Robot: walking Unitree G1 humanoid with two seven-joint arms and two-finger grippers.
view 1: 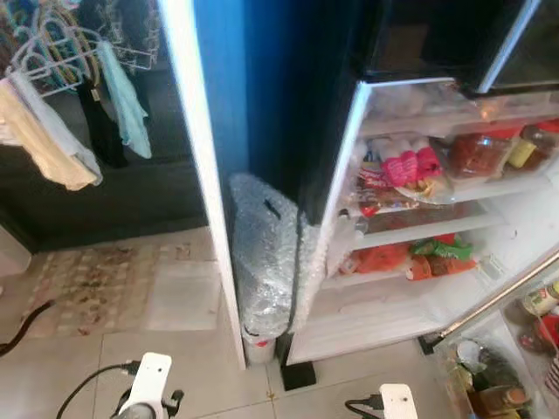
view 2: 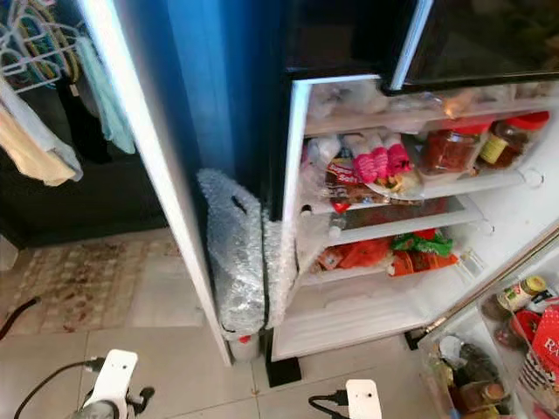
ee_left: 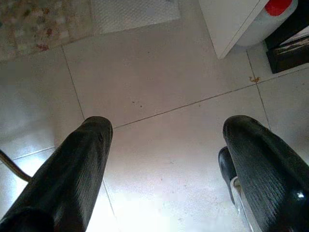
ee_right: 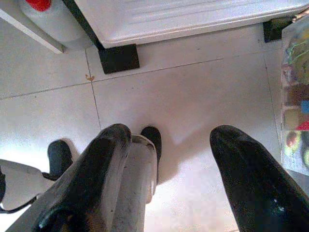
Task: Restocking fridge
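Note:
The fridge stands open ahead on the right, its white shelves holding a pink packet, red-lidded jars and orange and green packets. Its open door at the lower right carries bottles and jars in its racks. Both arms hang low over the tiled floor, their white wrists at the bottom edge of the eye views. My left gripper is open above bare tiles, nothing between its fingers. My right gripper is also open, pointing down at the floor in front of the fridge's base.
A bubble-wrapped bundle leans between a white upright panel and the fridge's side, with a red-capped bottle under it. Clothes hang on a rack at the far left above a patterned mat.

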